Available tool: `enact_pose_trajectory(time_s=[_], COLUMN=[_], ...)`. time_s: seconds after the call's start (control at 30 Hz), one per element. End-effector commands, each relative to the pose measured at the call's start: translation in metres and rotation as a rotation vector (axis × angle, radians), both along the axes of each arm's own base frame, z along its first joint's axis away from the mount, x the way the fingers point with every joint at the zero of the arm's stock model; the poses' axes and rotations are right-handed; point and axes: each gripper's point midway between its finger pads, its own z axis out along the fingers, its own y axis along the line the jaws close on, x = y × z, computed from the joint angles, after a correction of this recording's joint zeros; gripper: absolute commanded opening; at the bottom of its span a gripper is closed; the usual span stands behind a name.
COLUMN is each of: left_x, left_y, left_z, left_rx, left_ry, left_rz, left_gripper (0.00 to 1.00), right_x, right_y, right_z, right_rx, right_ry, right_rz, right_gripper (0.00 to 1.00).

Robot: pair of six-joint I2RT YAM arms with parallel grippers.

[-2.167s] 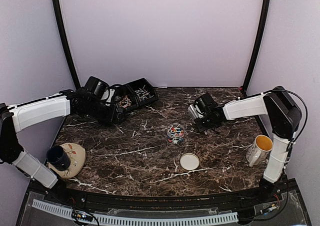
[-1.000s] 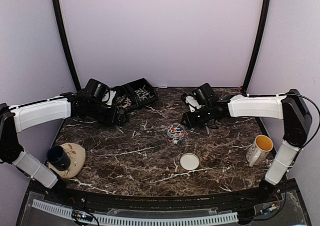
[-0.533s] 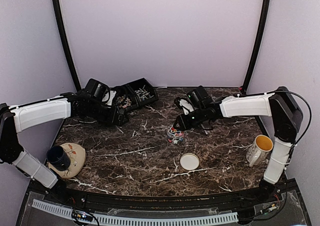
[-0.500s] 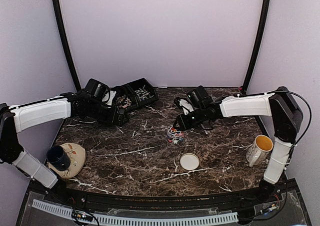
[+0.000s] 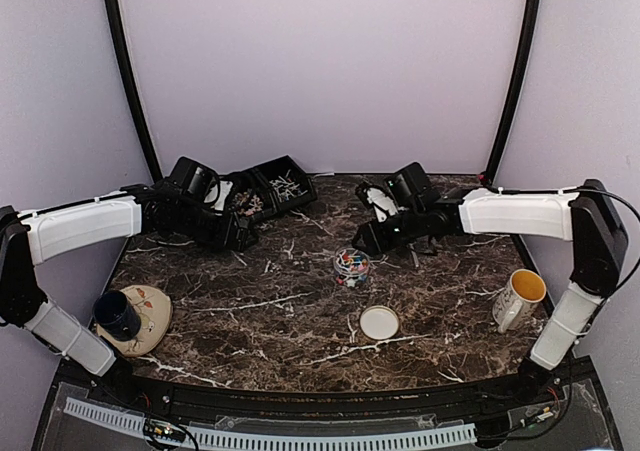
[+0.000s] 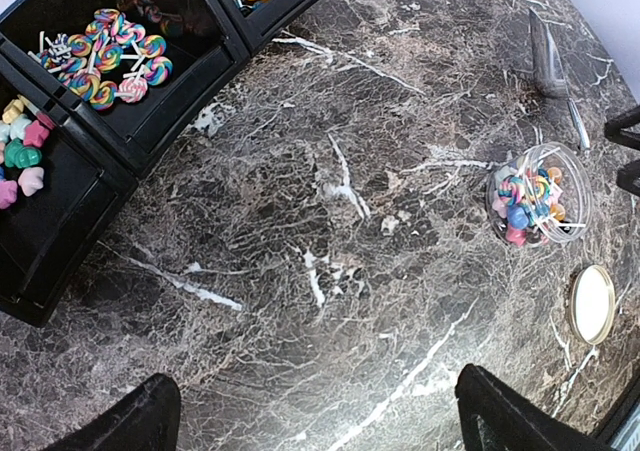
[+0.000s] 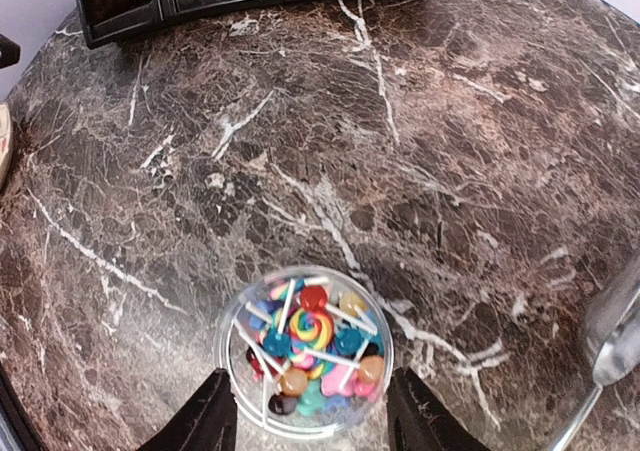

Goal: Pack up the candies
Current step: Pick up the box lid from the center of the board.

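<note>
Dark marble table (image 5: 300, 311) seen from above: candies (image 5: 351, 263) fill a small clear jar (image 5: 351, 282) just in front of the right gripper (image 5: 362, 241), apart from it.

Left wrist: the left gripper (image 6: 320, 421) is spread wide over bare marble, with more candies in black bins (image 6: 60, 221) at upper left.

Right wrist: fingers (image 7: 215, 416) parted, with the jar below showing between them.

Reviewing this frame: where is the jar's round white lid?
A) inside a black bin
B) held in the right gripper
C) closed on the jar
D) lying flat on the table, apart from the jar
D: the lid lies flat on the table, nearer the arm bases than the jar, whose open top shows the candies inside.
</note>
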Motion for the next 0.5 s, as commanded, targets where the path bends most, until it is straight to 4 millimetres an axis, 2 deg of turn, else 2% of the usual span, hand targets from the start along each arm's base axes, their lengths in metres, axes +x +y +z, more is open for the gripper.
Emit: enact_pose_trajectory(time_s=[0.0, 0.03, 0.13, 0.23, 0.3, 0.47], left_x=[-0.004, -0.004, -0.004, -0.005, -0.005, -0.005], left_y=[-0.004, -0.004, -0.005, -0.006, -0.006, -0.006], left_z=[0.003, 0.004, 0.004, 0.004, 0.005, 0.003], left_rx=[-0.02, -0.023, -0.027, -0.032, -0.032, -0.032], left_ry=[-0.011, -0.009, -0.005, -0.006, -0.006, -0.003], left_rz=[-0.024, -0.025, -0.028, -0.031, -0.031, -0.029], left_gripper=[0.99, 0.99, 0.99, 0.99, 0.99, 0.99], right_x=[-0.026, -0.034, -0.062, -0.098, -0.122, -0.151], right_y=[-0.031, -0.035, -0.041, -0.034, -0.027, -0.027], right_z=[-0.004, 0.01, 0.013, 0.015, 0.013, -0.008], right_rx=[-0.102, -0.091, -0.122, -0.138, -0.153, -0.253], right_ry=[-0.027, -0.059, -0.107, -0.191, -0.245, -0.316], right_rz=[0.023, 0.034, 0.109, 0.229, 0.309, 0.416], right_gripper=[0.53, 0.54, 0.55, 0.55, 0.55, 0.53])
